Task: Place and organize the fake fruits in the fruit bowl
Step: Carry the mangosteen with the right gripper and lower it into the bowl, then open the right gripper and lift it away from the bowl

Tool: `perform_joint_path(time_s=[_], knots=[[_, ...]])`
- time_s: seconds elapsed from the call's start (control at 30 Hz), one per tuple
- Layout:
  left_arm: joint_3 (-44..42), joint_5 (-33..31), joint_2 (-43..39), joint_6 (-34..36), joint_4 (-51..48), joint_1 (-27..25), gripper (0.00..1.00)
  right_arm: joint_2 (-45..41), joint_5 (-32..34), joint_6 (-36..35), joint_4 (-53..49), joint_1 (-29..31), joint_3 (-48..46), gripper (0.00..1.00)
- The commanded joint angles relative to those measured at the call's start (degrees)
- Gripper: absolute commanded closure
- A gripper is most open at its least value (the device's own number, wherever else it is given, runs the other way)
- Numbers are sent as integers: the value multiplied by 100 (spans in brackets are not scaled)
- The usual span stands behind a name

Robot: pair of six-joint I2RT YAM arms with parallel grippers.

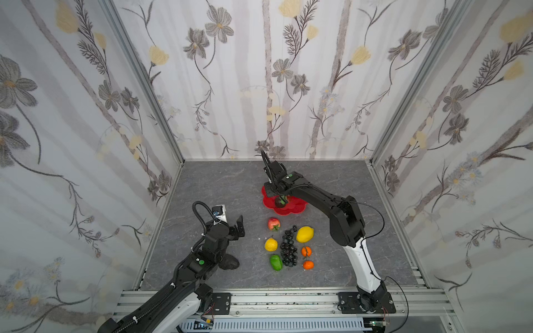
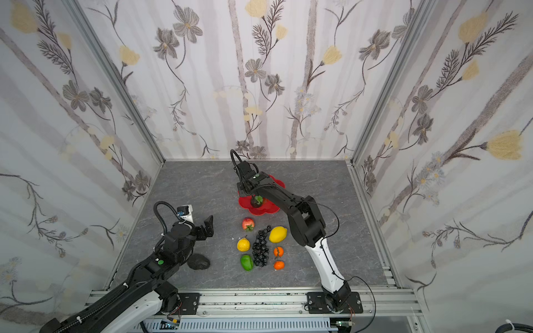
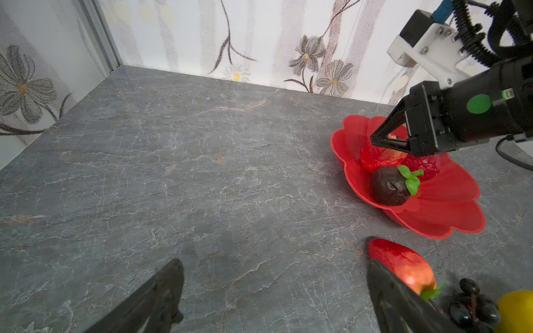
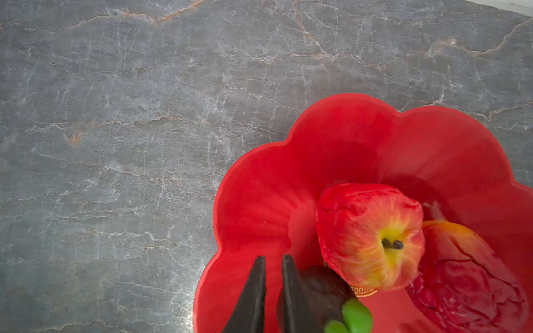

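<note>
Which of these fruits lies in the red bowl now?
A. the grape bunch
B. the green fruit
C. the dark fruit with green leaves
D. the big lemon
C: the dark fruit rests inside the bowl; the other three lie on the table.

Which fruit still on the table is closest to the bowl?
The red fruit, alone just in front of the bowl; the grapes and the rest lie farther off.

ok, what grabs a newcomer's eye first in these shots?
The glossy red fruit bowl at centre, holding a red apple and a dark fruit, right gripper shut and empty above it. Then the loose fruits nearer the front around the black grape bunch, left gripper open beside them.
</note>
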Motion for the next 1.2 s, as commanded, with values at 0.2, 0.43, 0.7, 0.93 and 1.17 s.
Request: perform_joint_path(time_s=[0.2,0.43,0.7,0.93,1.17], knots=[[-27,29,45,-21,202,9,0,-76,-14,52,-21,45,35,82],[110,137,326,-47,160,8,0,-655,-35,7,-27,141,-326,75],[440,425,1023,-100,5,8,0,-2177,-86,120,327,142,-2010,65],[709,754,1723,-126,-12,8,0,-3523,-26,455,717,93,-3766,58],[1121,1225,2368,-377,-209,-17,0,-4481,-223,1069,1439,-21,-5224,50]])
